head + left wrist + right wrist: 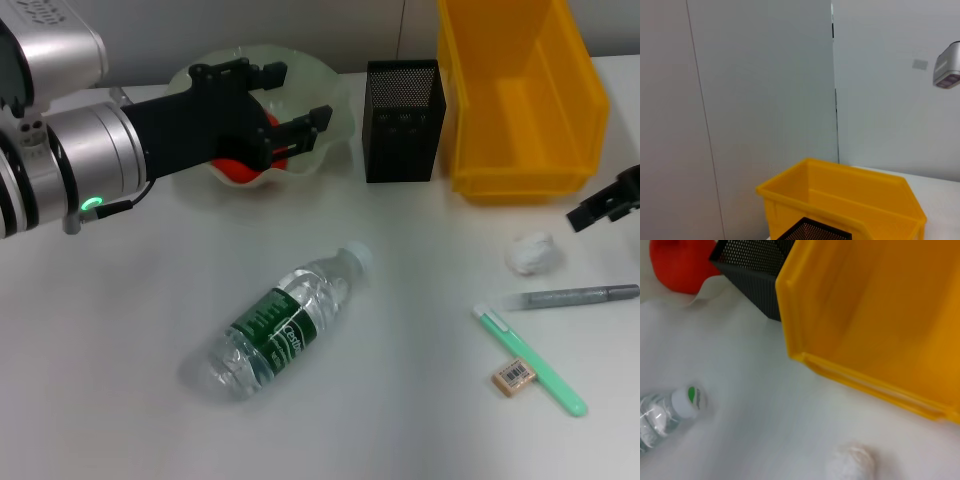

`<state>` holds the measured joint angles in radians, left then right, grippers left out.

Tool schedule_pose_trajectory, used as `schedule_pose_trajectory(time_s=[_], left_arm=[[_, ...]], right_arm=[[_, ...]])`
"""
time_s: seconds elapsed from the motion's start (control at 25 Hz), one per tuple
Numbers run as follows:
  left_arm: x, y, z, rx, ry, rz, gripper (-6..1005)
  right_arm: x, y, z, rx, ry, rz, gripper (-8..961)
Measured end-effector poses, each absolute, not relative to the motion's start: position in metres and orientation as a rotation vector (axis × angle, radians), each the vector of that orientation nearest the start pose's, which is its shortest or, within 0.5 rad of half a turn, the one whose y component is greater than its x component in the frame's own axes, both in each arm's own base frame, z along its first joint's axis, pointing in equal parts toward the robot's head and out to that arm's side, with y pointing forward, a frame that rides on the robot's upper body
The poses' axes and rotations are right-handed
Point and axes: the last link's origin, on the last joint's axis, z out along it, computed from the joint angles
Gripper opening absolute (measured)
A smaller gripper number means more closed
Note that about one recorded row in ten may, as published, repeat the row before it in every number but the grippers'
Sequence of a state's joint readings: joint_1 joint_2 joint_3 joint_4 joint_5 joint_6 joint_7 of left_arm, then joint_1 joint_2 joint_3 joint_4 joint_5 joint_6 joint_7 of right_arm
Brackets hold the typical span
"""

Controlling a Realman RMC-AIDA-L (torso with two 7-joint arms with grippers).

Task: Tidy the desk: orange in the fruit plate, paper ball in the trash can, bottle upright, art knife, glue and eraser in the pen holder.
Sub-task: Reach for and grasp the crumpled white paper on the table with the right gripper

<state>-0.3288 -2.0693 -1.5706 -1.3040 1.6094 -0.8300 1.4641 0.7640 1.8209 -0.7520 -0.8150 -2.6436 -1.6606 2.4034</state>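
Tan, barcode-labelled, your eraser (514, 376) lies nearest, touching a green knife (530, 361). The bottle (279, 325) lies flat, green label unreadable. Beyond: paper ball (531, 253), empty bin (520, 95), holder (403, 120). Your left end effector (298, 100) spreads wide over the plate (335, 105) holding the orange (237, 170).

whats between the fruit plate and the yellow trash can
In the head view, the black mesh pen holder stands between the fruit plate and the trash can.

left gripper (292, 103) raised, fingers spread apart, right gripper (608, 203) low at right edge
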Motion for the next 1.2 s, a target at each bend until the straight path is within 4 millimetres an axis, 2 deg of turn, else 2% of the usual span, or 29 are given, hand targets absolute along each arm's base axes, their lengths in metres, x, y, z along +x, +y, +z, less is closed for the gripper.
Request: schedule_pose_trajectory(time_s=[0.4, 0.72, 1.0, 1.2], left_arm=[[-0.145, 0.36, -0.019, -2.506, -0.285, -0.602, 668], [-0.149, 0.359, -0.02, -2.506, -0.287, -0.593, 669], [-0.149, 0.358, -0.021, -2.509, -0.288, -0.594, 669], [-0.148, 0.358, -0.021, -2.511, -0.284, -0.595, 670]], right_arm=[[0.268, 0.404, 0.082, -2.4, 1.426, -0.28, 688], [0.265, 0.404, 0.073, -2.416, 1.42, -0.315, 670], [0.273, 0.398, 0.066, -2.396, 1.428, -0.431, 655], [0.275, 0.396, 0.063, -2.392, 1.426, -0.445, 643]])
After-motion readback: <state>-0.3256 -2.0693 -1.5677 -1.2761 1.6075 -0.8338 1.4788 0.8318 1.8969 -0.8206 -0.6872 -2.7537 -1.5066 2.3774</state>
